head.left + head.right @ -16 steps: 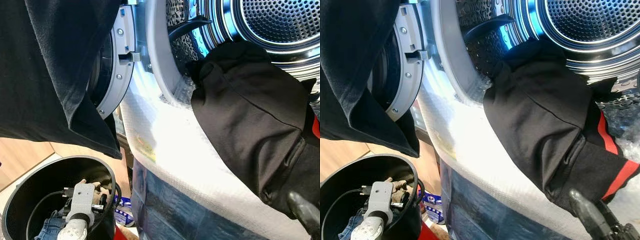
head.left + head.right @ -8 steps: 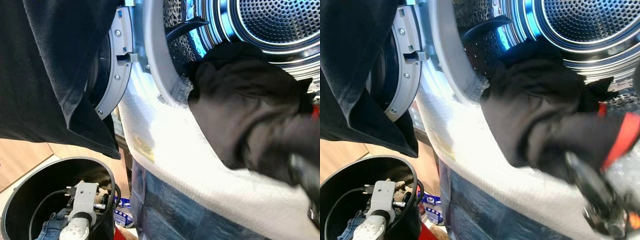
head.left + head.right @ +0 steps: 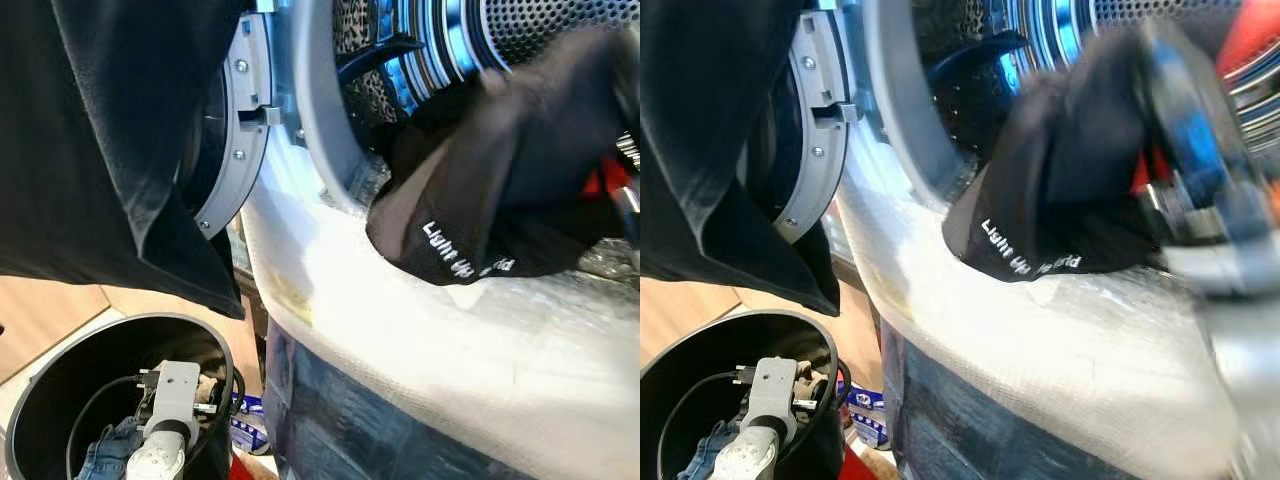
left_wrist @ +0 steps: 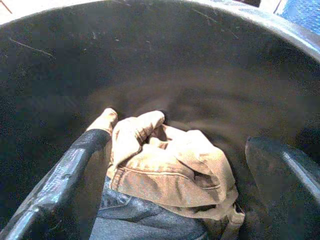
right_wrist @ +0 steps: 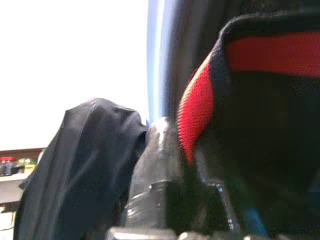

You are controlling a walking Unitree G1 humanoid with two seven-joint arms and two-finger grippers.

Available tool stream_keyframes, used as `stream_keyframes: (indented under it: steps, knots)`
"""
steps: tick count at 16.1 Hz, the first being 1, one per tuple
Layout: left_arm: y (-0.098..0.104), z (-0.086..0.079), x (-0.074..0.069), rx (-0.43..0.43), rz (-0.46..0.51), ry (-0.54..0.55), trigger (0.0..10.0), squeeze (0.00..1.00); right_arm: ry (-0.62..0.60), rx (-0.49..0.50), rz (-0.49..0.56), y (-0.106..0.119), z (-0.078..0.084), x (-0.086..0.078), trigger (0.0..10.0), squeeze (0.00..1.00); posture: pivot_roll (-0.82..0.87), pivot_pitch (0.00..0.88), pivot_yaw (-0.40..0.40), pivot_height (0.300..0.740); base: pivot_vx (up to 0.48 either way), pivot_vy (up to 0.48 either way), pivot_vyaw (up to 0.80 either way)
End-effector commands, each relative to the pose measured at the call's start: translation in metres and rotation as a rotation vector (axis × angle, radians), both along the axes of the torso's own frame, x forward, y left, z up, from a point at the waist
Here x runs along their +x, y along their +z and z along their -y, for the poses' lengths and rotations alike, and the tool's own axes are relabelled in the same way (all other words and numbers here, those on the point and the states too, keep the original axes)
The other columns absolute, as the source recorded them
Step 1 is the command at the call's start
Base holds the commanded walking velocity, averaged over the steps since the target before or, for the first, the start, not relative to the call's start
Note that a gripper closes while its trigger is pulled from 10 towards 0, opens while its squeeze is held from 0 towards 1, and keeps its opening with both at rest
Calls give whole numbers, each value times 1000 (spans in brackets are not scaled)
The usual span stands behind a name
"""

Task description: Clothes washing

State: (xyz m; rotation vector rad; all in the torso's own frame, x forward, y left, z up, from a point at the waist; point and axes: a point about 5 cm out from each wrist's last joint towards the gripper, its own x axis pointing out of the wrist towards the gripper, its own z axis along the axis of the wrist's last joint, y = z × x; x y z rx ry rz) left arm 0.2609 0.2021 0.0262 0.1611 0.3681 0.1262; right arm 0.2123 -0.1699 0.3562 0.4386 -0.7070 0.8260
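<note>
At the lower left of the head views, your left tool [image 3: 165, 440] hangs inside the black bucket [image 3: 60, 350], fingers spread apart and grasping nothing; the left wrist view shows its two black fingers [image 4: 60, 185] on either side of a tan garment [image 4: 170, 165] lying on blue denim [image 4: 140, 230] at the bucket's bottom. Above the bucket, filling the upper left of the frame, a dark cloth [image 3: 100, 140] hangs over the open washer door [image 3: 235, 150]. Just beyond, the white wrapped front of the washing machine [image 3: 420, 340] runs across the lower right. At the upper right, your right tool [image 3: 1185, 175], blurred, is clenched on the black garment [image 3: 500, 190] with red trim, holding it bunched at the drum's mouth; its lower fold, bearing white lettering, sags onto the machine's front rim. In the right wrist view the red band [image 5: 210, 100] lies against the finger. Farthest back, the perforated steel drum [image 3: 540, 20] shows at the top right.
</note>
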Motion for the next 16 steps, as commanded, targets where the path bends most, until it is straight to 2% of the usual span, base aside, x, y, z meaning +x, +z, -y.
stream_keyframes:
  steps: [1, 2, 4, 5, 7, 9, 10, 11, 12, 13, 14, 16]
  knots:
    - [-10, 2, -5, -14, -39, 13, 10000, 0, -24, -16, 3, 8, -5, 14, 0, 0, -130, 22, -27, 740, 0, 0, 0]
    - [-9, 2, -4, -16, -37, 19, 10000, 0, -44, -14, -3, 15, -7, 26, 0, 0, -129, 17, -32, 740, 0, 0, 0]
    - [-9, 1, -3, -16, -35, 24, 10000, 0, -215, -75, -58, 25, -9, 63, 0, 0, -128, 11, -37, 740, 0, 0, 0]
    - [-9, 2, -2, -17, -31, 28, 10000, 0, -251, -57, -78, 33, -11, 78, 0, 0, -125, 2, -41, 740, 0, 0, 0]
    - [-9, 4, -1, -26, -26, 39, 10000, 0, -380, -14, -217, 60, -10, 124, 0, 0, -131, 0, -40, 740, 0, 0, 0]
    - [-9, 8, 1, -30, -23, 29, 10000, 0, -528, -65, -325, 74, -4, 158, 0, 0, -141, 0, -39, 740, 0, 0, 0]
    - [-9, 8, 2, -31, -22, 28, 10000, 0, -610, -84, -389, 76, 2, 169, 0, 0, -141, 0, -39, 740, 0, 0, 0]
    - [-9, 9, 3, -33, -20, 28, 10000, 0, -705, -77, -411, 83, 12, 177, 0, 0, -140, 0, -43, 740, 0, 0, 0]
    - [-8, 9, 5, -35, -15, 31, 10000, 0, -889, 18, -488, 91, 36, 181, 0, 0, -140, 0, -46, 740, 0, 0, 0]
    - [-8, 9, 5, -33, -11, 35, 10000, 0, -1024, 114, -548, 93, 57, 178, 0, 0, -141, 0, -47, 740, 0, 0, 0]
    - [-9, 9, 4, -33, -9, 41, 10000, 0, -1098, 121, -548, 94, 65, 176, 0, 0, -140, 0, -51, 740, 0, 0, 0]
    - [-9, 9, 3, -34, -9, 44, 10000, 0, -1149, 44, -545, 87, 62, 181, 0, 0, -134, 0, -53, 740, 0, 0, 0]
